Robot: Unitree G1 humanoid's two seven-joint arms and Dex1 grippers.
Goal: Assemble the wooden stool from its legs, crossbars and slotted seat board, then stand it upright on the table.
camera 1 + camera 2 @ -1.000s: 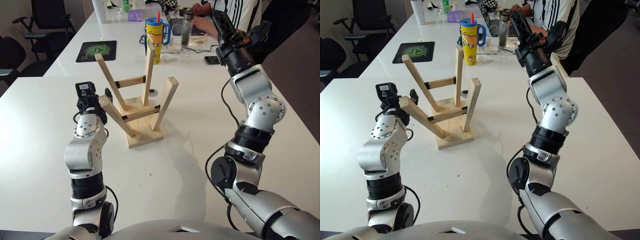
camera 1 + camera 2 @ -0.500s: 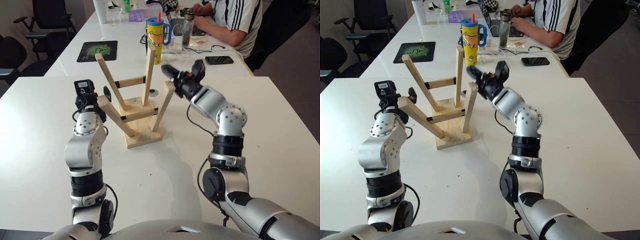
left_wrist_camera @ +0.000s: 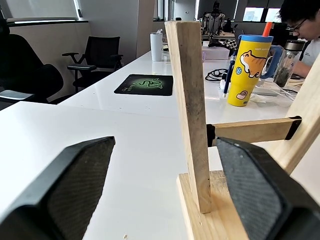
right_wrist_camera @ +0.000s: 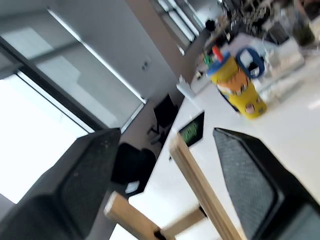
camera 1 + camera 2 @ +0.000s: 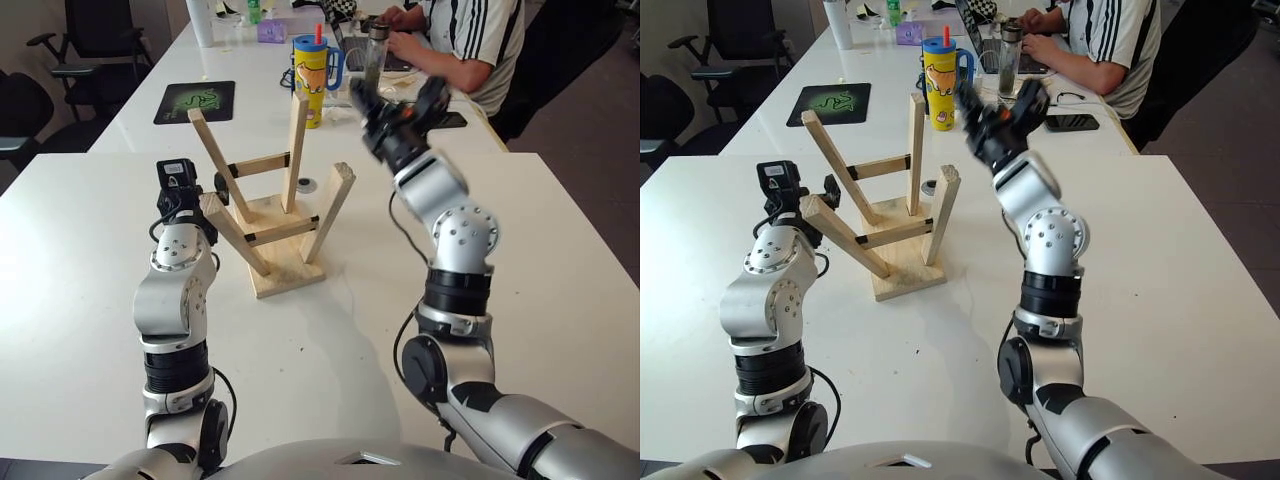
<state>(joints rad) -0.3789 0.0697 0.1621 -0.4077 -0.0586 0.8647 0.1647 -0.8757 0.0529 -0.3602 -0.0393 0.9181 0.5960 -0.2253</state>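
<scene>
The wooden stool (image 5: pixel 270 215) rests upside down on the white table, its seat board (image 5: pixel 287 277) flat and its legs pointing up, joined by crossbars (image 5: pixel 262 163). My left gripper (image 5: pixel 200 192) is at the tip of the near-left leg (image 5: pixel 232 232). It is open, and in the left wrist view (image 3: pixel 165 145) the pads (image 3: pixel 75 180) stand wide apart with a leg (image 3: pixel 192 115) ahead between them. My right gripper (image 5: pixel 395 100) hangs open in the air above and behind the right leg (image 5: pixel 331 208), touching nothing; its pads (image 4: pixel 95 170) are spread.
Behind the stool stand a yellow tumbler (image 5: pixel 311 65), a dark bottle (image 5: pixel 375 45) and a green mouse pad (image 5: pixel 194 101). A phone (image 5: pixel 1070 122) lies near a person working at the far right. Office chairs (image 5: pixel 90 35) stand at the left.
My right arm swung down from high at the far right to the top of the stool's right leg, then lifted up and back from it. The left arm barely shifted.
</scene>
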